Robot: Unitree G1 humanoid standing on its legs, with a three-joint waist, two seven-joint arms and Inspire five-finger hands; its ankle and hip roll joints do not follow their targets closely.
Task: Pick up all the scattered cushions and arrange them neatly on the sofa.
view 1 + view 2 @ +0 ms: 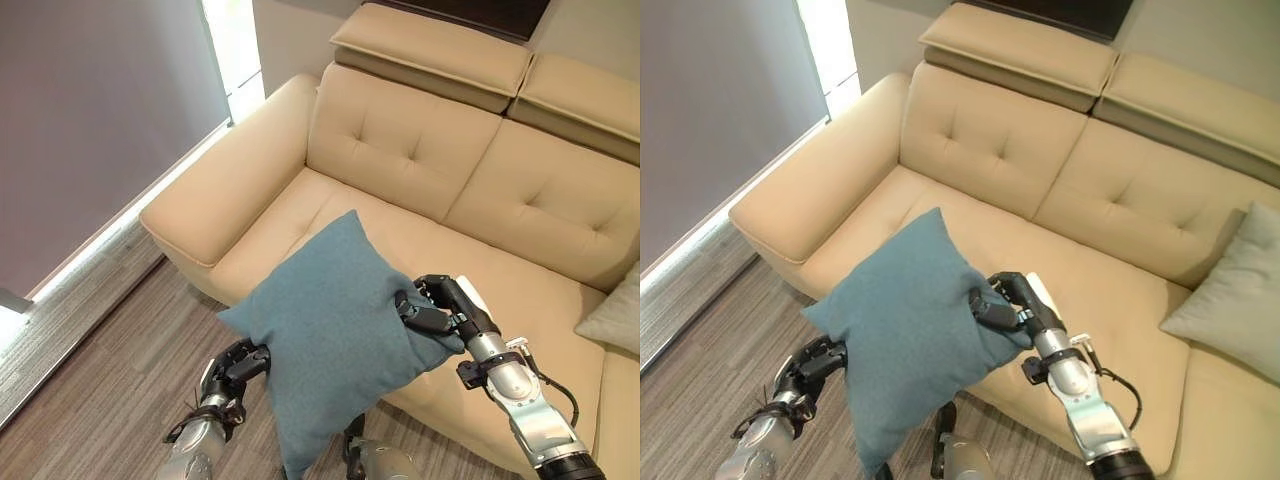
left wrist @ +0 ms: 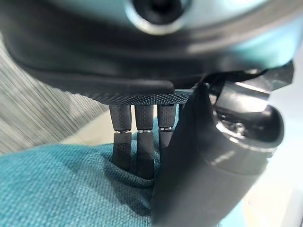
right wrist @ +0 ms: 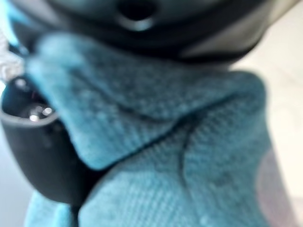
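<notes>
A teal square cushion (image 1: pixel 330 325) hangs in the air in front of the beige sofa (image 1: pixel 440 170), held by both hands at opposite corners. My left hand (image 1: pixel 238 365) grips its lower left corner, fingers (image 2: pixel 137 142) curled into the fabric. My right hand (image 1: pixel 440 305) pinches the right corner, with cloth (image 3: pixel 156 142) bunched against the palm. The cushion overlaps the front edge of the left seat. A pale grey-green cushion (image 1: pixel 1230 300) leans at the sofa's right end.
The sofa's left armrest (image 1: pixel 215 195) stands beside the cushion. Grey wood floor (image 1: pixel 90 370) runs in front. A grey wall (image 1: pixel 90 110) and a bright strip along its base lie to the left.
</notes>
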